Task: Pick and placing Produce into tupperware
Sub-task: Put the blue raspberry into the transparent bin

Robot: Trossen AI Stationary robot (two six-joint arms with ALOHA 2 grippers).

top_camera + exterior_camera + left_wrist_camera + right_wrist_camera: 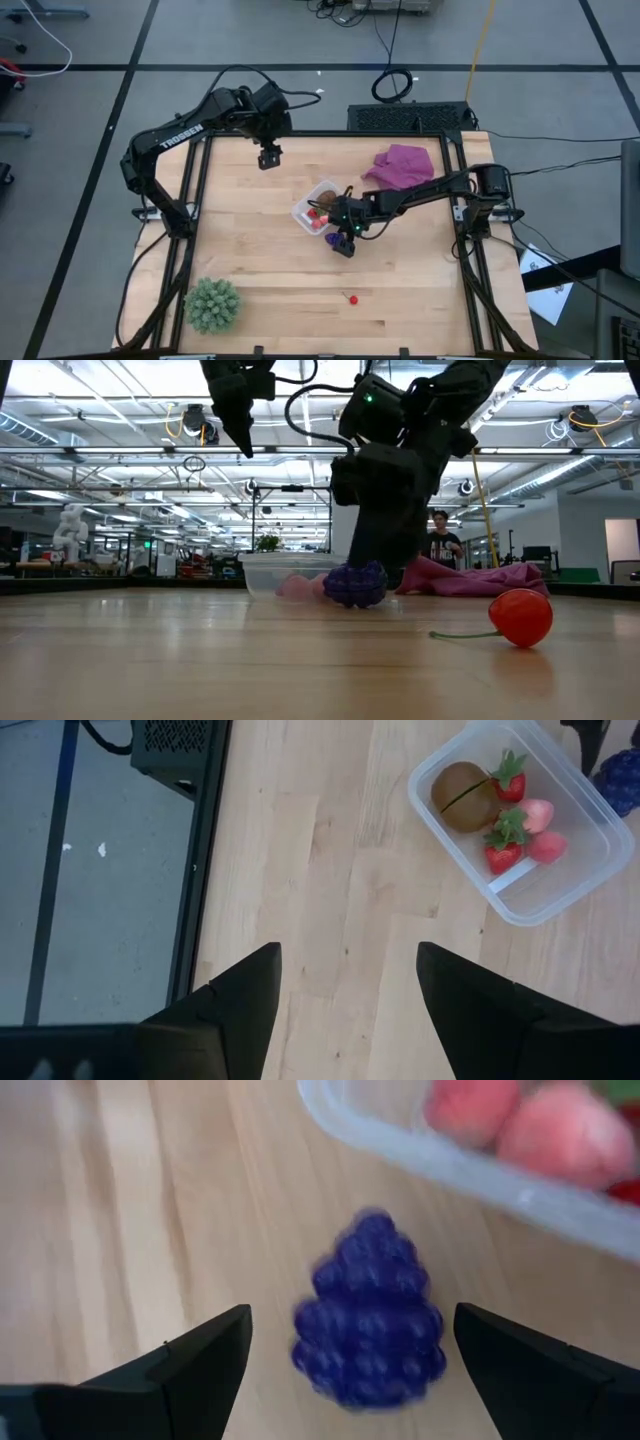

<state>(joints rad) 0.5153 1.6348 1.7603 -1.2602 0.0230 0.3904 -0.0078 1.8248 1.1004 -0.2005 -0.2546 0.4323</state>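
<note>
The purple-blue grape bunch (370, 1315) lies on the wood just outside the clear tub (303, 213), on its near side. My right gripper (352, 1312) is open and low over the bunch, one finger on each side, with a gap to both. The low view shows the gripper (385, 510) right above the bunch (355, 585). In the tub (560, 885) lie the brown oval (460, 798), red berries (503, 848) and pink pieces (548, 845). One red cherry (351, 298) lies alone toward the table's near edge. My left gripper (268, 157) hangs open and high by the far edge.
The magenta cloth (400, 165) lies crumpled toward the far right, behind the tub. The green spiky plant (212, 305) stands at the near left corner. Bare wood spreads across the table's left half and near side. A person (440, 540) stands in the room beyond.
</note>
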